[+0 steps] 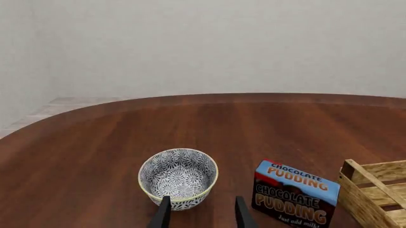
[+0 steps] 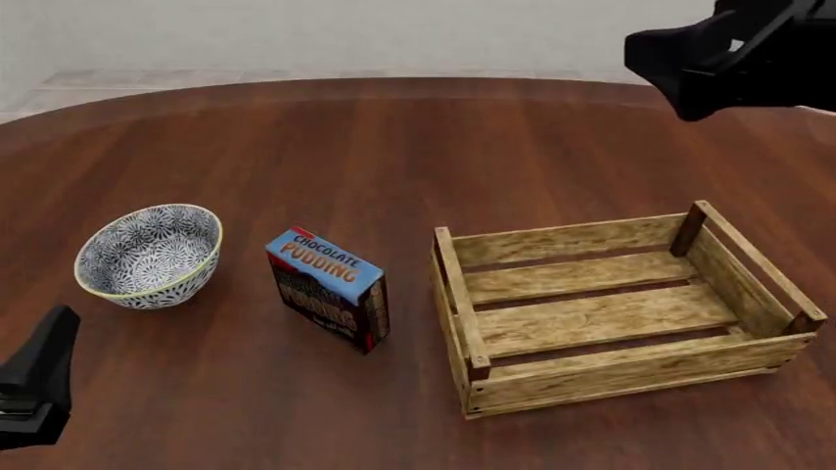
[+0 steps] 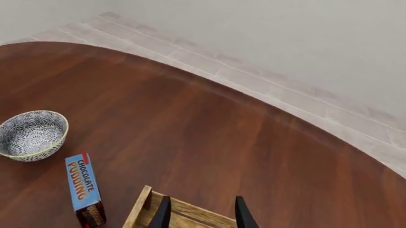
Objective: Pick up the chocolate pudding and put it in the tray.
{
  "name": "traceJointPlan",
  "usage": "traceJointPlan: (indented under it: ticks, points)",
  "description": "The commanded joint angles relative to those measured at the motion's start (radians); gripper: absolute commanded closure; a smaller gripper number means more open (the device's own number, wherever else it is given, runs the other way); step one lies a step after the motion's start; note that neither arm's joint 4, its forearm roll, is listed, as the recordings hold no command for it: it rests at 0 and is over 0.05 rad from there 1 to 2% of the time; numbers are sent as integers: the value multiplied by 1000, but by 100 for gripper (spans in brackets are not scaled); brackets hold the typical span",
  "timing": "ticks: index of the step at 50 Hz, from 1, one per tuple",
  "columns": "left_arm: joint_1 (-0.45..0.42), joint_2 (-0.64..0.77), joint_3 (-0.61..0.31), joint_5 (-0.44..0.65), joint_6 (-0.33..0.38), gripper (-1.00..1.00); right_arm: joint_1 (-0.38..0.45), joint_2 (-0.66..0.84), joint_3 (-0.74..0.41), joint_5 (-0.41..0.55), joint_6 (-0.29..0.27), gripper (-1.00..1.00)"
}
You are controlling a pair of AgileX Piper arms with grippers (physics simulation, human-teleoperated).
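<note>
The left gripper (image 1: 201,213) was seen open and empty, low beside the bowl (image 2: 148,255); the pudding (image 2: 328,288) stood untouched between bowl and tray (image 2: 614,367); the right gripper (image 3: 201,213) was held high, open, empty; a reach and grasp were judged next

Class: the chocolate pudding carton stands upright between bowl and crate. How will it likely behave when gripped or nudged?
The chocolate pudding stands on a narrow base, so a high nudge would probably tip it. Flat printed sides look smooth, possibly slippery. It seems a thin, light carton that a hard squeeze may dent.
</note>
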Motion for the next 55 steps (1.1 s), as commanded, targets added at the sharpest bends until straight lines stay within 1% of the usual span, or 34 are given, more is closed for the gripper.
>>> traceJointPlan:
  ticks: [1, 7, 11, 15, 16, 24, 27, 28, 37, 45, 47, 55]
  points:
    - [0, 0, 0, 0, 0, -100, 68, 70, -33, -30, -4, -100]
    - [0, 0, 0, 0, 0, -100, 90, 98, -39, -51, -5, -100]
    - [0, 0, 0, 0, 0, -100, 112, 131, -51, -63, 6, -100]
    - [0, 0, 0, 0, 0, -100, 131, 151, -57, -72, 5, -100]
    - [0, 0, 0, 0, 0, -100, 141, 157, -57, -79, -2, -100]
    - [0, 0, 0, 0, 0, -100, 167, 214, -89, -85, 10, -100]
    - [0, 0, 0, 0, 0, -100, 172, 224, -92, -89, 10, -100]
    - [0, 0, 0, 0, 0, -100, 186, 233, -97, -95, 6, -100]
    - [0, 0, 0, 0, 0, -100, 207, 284, -123, -116, 12, -100]
    - [0, 0, 0, 0, 0, -100, 234, 332, -143, -135, -1, -100]
    - [0, 0, 0, 0, 0, -100, 238, 352, -154, -133, 11, -100]
    - [0, 0, 0, 0, 0, -100, 264, 397, -152, -162, 5, -100]
